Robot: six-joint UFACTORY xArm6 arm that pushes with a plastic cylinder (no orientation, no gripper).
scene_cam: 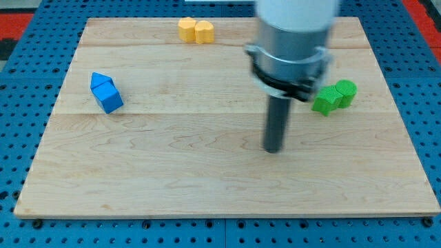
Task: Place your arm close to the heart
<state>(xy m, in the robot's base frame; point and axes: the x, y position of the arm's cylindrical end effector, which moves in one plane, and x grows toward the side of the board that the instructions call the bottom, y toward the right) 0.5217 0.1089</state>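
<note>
A yellow heart-shaped block [196, 30] lies near the top edge of the wooden board [172, 172], left of centre. My tip [273, 149] moves just above the board right of centre, well below and to the right of the yellow heart, with a wide stretch of board between them. A blue block [106, 92] with an angular shape lies at the view's left. A green block [334, 96] with a lumpy outline lies at the view's right, up and to the right of my tip.
The arm's grey body [293, 41] hangs over the upper right part of the board and hides some of it. A blue perforated table [21, 103] surrounds the board on all sides.
</note>
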